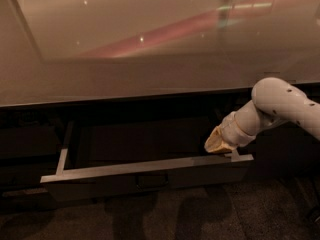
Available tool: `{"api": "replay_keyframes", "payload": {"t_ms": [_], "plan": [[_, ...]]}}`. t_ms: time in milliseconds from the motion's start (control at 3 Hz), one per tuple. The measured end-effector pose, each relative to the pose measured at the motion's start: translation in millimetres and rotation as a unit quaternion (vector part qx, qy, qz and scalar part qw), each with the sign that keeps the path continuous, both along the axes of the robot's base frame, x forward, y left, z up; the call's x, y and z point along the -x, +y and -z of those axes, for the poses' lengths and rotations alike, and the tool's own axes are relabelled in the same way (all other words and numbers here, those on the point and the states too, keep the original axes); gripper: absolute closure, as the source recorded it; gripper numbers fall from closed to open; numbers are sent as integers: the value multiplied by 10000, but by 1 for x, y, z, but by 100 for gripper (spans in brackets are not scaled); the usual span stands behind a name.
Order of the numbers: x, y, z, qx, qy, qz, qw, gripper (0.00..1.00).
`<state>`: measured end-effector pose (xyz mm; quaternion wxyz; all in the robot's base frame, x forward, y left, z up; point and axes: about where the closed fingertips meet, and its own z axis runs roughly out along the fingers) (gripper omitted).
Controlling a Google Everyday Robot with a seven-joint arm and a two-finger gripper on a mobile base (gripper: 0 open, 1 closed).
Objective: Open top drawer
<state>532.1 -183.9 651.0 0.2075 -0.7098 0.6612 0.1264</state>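
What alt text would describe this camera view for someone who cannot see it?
The top drawer stands pulled open beneath a glossy countertop, with the gripper of a white arm at the right end of its rim.
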Motion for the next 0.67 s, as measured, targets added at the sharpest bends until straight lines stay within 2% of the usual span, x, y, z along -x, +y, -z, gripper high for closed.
{"api": "replay_keyframes", "payload": {"t_ms": [333, 667], "plan": [[10, 7, 9, -112, 40, -129, 9998, 100], [34, 11, 15, -184, -111, -276, 9994, 100]]}}
